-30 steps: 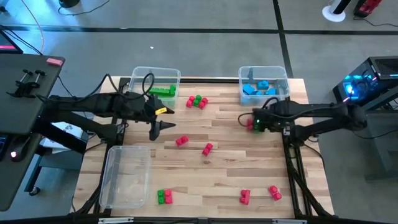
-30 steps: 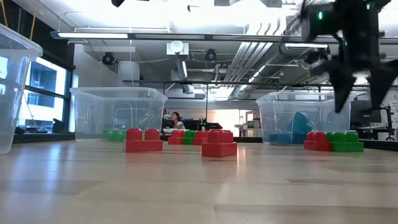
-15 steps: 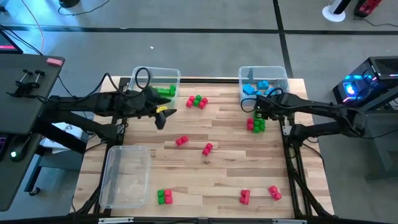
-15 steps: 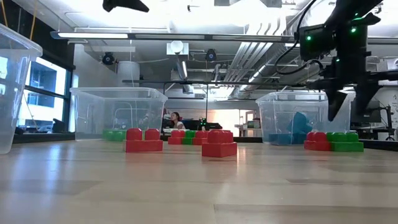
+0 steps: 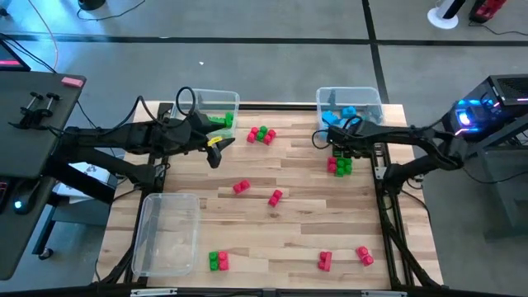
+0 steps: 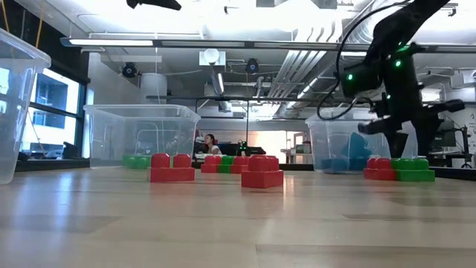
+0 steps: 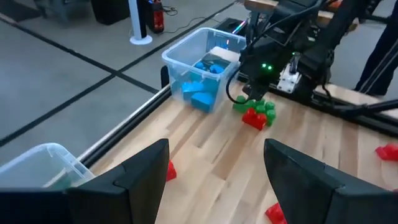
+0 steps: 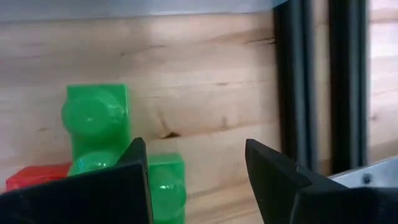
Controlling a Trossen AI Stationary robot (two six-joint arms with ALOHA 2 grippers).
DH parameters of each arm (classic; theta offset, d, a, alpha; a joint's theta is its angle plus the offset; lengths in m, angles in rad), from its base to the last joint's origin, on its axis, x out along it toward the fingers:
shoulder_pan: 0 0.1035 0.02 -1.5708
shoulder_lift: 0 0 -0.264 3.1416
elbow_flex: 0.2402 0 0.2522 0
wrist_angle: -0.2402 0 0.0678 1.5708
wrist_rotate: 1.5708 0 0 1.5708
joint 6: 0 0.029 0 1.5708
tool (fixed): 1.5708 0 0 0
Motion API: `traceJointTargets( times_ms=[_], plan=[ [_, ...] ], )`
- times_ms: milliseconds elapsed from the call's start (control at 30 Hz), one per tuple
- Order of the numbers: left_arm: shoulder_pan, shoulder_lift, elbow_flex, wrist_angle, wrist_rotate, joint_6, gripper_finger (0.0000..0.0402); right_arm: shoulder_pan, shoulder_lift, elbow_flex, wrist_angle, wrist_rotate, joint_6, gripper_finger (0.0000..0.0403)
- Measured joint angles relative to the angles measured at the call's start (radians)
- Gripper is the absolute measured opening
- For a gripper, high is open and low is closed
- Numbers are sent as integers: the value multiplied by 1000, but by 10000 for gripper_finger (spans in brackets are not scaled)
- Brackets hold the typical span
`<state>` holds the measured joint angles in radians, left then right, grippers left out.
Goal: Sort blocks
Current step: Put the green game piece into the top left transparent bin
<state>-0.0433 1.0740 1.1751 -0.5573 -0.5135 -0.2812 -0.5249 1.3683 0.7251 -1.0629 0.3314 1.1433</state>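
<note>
While your right gripper (image 5: 338, 149) hangs w/ fingers open and empty just above the red/green blocks (image 5: 339, 165), that cluster sits on the surface beside the blue bin (image 5: 350, 96). Next: drop, pinch one brick. Left gripper (image 5: 213, 157) waits, fingers open, near the green bin (image 5: 206, 97).

Robotics lab: grey concrete floor (image 5: 272, 74), exposed ceiling ducts (image 6: 297, 71), strip lights (image 6: 223, 45), computer tower (image 5: 487, 111) beside wooden table (image 5: 289, 223)
</note>
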Motion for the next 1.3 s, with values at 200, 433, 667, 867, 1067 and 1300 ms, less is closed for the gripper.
traceJointTargets(
  times_ms=[200,433,667,867,1067,1300],
  plan=[
    [0,-12,0,-11,8,71,247,29,54,-1,100,-101,-5,144],
    [0,-35,0,-16,8,118,247,130,46,-1,118,-160,38,144],
    [0,-43,0,-19,6,137,247,241,46,-1,103,-202,112,144],
    [0,-43,0,-20,6,145,247,311,46,-1,58,-216,214,144],
    [5,-42,0,-21,6,148,247,306,46,-35,93,-201,246,144],
    [6,-42,0,-21,5,145,247,293,40,-108,200,-243,247,140]
  ],
)
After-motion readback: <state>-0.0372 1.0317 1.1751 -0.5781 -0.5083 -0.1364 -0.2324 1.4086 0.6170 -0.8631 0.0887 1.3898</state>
